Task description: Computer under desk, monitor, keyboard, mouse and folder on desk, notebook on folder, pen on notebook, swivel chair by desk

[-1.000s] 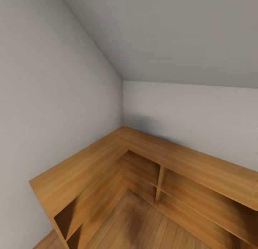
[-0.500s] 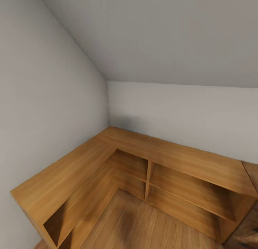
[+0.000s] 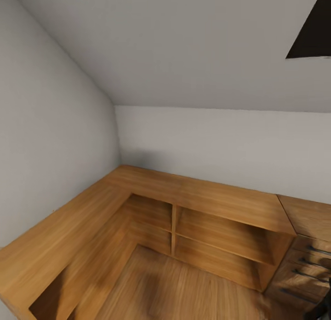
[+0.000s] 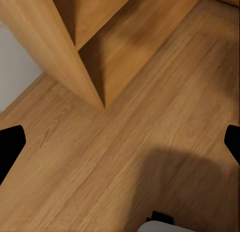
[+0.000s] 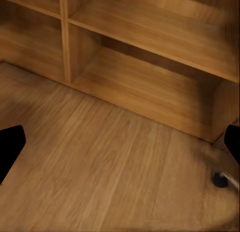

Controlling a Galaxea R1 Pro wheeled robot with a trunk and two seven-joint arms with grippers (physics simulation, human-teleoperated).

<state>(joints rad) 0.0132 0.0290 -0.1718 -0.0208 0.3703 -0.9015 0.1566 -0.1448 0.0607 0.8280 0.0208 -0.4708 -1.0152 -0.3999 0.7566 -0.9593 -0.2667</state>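
The robot is in transit here, head camera sweeping a corner of the bedroom (image 3: 193, 48) under the sloped grey ceiling, and few of the workspace items are in sight: a caster of the swivel chair, but no monitor, keyboard, mouse or folder. What fills the corner is one low L-shaped wooden shelf unit (image 3: 202, 198) with open cubbies, and at the lower right one wooden drawer chest (image 3: 305, 246) with dark handles, plus one dark skylight (image 3: 312, 28) up top. By the look of it, this is the searching step, nothing yet organized from what shows. The left gripper (image 4: 120, 144) hangs over the wooden floor (image 4: 150, 142) with both black fingertips at the frame edges, jaws spread wide and empty; the right gripper (image 5: 120, 147) the same, two tips far apart, holding nothing. The next move likely calls for turning the base until the monitor comes into view
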